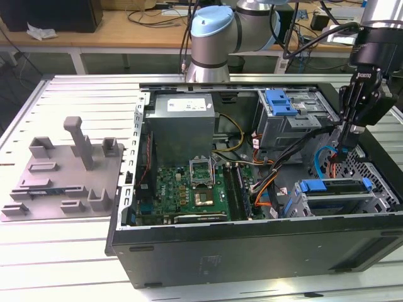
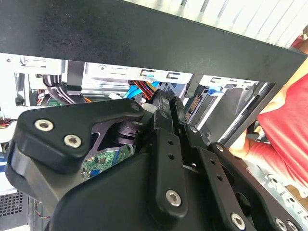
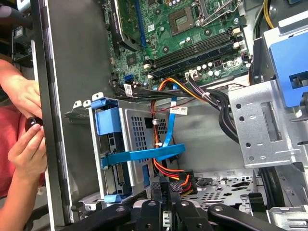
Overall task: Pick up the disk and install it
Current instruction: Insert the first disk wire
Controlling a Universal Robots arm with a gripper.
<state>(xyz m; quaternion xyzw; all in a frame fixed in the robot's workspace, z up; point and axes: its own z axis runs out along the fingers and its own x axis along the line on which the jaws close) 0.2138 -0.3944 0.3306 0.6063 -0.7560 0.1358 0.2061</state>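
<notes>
My gripper [image 1: 343, 151] hangs inside the open computer case [image 1: 252, 251], jaws drawn narrow with nothing between them. The disk [image 1: 334, 187] sits in the grey drive cage [image 1: 343, 204] just beside me, and its blue carrier bracket [image 3: 109, 120] shows in the first wrist view. A blue cable [image 3: 159, 150] crosses the cage. A person's hands [image 3: 24, 144] rest at the case wall.

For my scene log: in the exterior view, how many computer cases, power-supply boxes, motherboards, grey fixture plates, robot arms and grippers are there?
Computer case: 1
Power-supply box: 1
Motherboard: 1
Grey fixture plate: 1
Robot arm: 1
Gripper: 1
Total: 6
</notes>
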